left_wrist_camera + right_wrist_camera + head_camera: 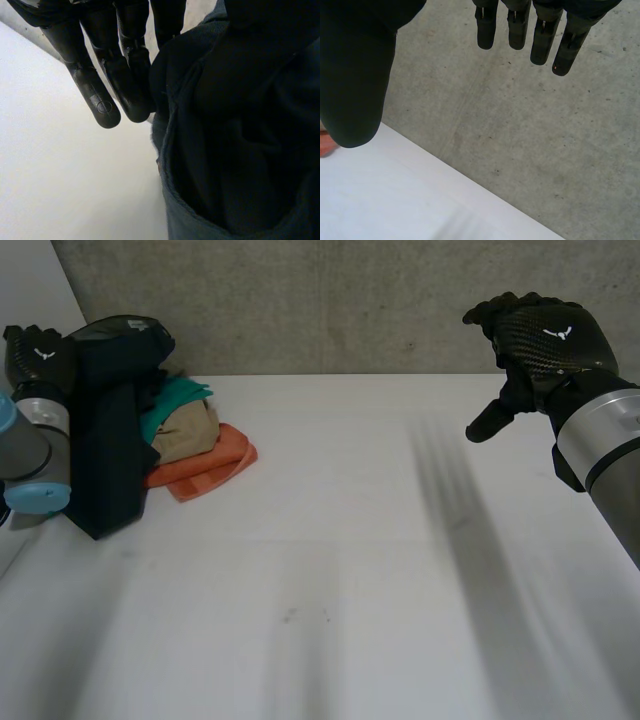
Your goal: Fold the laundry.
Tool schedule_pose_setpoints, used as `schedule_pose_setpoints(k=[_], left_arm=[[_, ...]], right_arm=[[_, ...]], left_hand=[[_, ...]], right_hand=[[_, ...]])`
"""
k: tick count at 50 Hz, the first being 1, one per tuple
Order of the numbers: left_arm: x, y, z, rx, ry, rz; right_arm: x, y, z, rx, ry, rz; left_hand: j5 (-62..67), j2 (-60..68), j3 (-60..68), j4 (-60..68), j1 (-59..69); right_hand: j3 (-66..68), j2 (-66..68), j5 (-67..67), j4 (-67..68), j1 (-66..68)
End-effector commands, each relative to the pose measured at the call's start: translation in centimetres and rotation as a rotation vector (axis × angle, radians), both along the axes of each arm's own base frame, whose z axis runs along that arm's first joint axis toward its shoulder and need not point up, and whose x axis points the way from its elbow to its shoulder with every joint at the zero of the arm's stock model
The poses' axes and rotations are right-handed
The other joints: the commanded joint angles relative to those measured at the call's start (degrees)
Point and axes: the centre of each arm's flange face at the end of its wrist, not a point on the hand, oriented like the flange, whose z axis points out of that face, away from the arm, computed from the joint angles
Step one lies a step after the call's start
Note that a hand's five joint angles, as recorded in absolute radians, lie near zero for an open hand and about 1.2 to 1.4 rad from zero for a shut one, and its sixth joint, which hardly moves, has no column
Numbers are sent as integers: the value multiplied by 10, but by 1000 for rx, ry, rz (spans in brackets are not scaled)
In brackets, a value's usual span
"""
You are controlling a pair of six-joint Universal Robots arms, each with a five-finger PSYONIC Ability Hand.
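Dark limp garment (108, 430) hangs pinched in left hand (38, 355); right hand (545, 340) splayed.

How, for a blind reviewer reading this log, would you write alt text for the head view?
A dark garment hangs at the raised left hand down to the white table at the far left, against a pile of teal, tan and orange clothes. The right hand hovers open, high at the right.
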Motion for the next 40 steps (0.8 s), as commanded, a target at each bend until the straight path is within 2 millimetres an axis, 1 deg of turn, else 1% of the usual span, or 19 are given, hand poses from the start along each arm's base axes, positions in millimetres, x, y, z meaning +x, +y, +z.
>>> schedule_pose_setpoints(k=[1,2,5,6,9,10,13,14,16,17,20,21,24,25,28,30,33,37,40], left_arm=[[-59,43,41,-85,33,-146],[-71,58,54,-112,57,-199],[-89,84,71,-124,107,-309],[-105,106,82,-119,145,-414],[-133,143,93,-90,194,-612],[-151,168,95,-52,227,-750],[-175,203,89,33,262,-941],[-188,223,79,104,278,-1051],[-198,239,69,165,287,-1129],[-207,252,59,219,289,-1188],[-216,266,38,297,287,-1237],[-221,270,24,345,287,-1248],[-226,279,10,388,284,-1259],[-231,285,10,393,283,-1274],[-233,288,13,389,293,-1269],[-229,284,28,350,314,-1231],[-217,279,51,294,345,-1159],[-200,276,65,287,381,-1053],[-185,276,69,305,396,-977]], right_arm=[[-1,-1,1,-3,-1,-1],[-1,-2,2,-6,-2,-3],[-1,-2,3,-9,-3,-1],[-1,-2,3,-10,-3,0],[-1,-2,5,-15,-7,0],[-1,-1,6,-15,-7,0],[-1,0,9,-25,-11,2],[-1,0,10,-28,-12,2],[-1,0,11,-32,-11,3],[-1,0,11,-31,-13,4],[-1,0,12,-33,-12,3],[-1,0,12,-34,-12,3],[-1,0,12,-36,-13,3],[-2,0,12,-37,-12,2],[-2,-2,12,-44,5,-3],[-3,-3,11,-48,20,-9],[-4,-4,9,-55,57,-14],[-1,-2,8,-70,100,-5],[0,0,6,-71,144,-4]], left_hand=[[148,134,126,120,138],[148,134,126,120,138],[148,134,126,120,138],[148,134,126,120,138],[148,134,126,120,138],[148,134,126,120,138],[148,134,126,120,138],[148,134,126,120,138],[148,134,126,120,138],[148,134,126,120,138],[148,134,126,120,138],[25,11,3,-3,15],[-552,-566,-574,-580,-562],[-508,-522,-530,-536,-518],[-546,-560,-568,-574,-556],[-546,-560,-568,-574,-556],[-543,-557,-565,-571,-553],[-533,-547,-555,-561,-543],[-528,-542,-550,-556,-538]], right_hand=[[-24,-28,-34,-36,-13],[-24,-28,-34,-36,-13],[-24,-28,-34,-36,-13],[-24,-28,-34,-36,-13],[-24,-28,-34,-36,-13],[-24,-28,-34,-36,-13],[-24,-28,-34,-36,-13],[-24,-28,-34,-36,-13],[-24,-28,-34,-36,-13],[-24,-28,-34,-36,-13],[-24,-28,-34,-36,-13],[-24,-28,-34,-36,-13],[-24,-28,-34,-36,-13],[-24,-28,-34,-36,-13],[-24,-28,-34,-36,-13],[-24,-28,-34,-36,-13],[-24,-28,-34,-36,-13],[-24,-28,-34,-36,-13],[-24,-28,-34,-36,-13]])
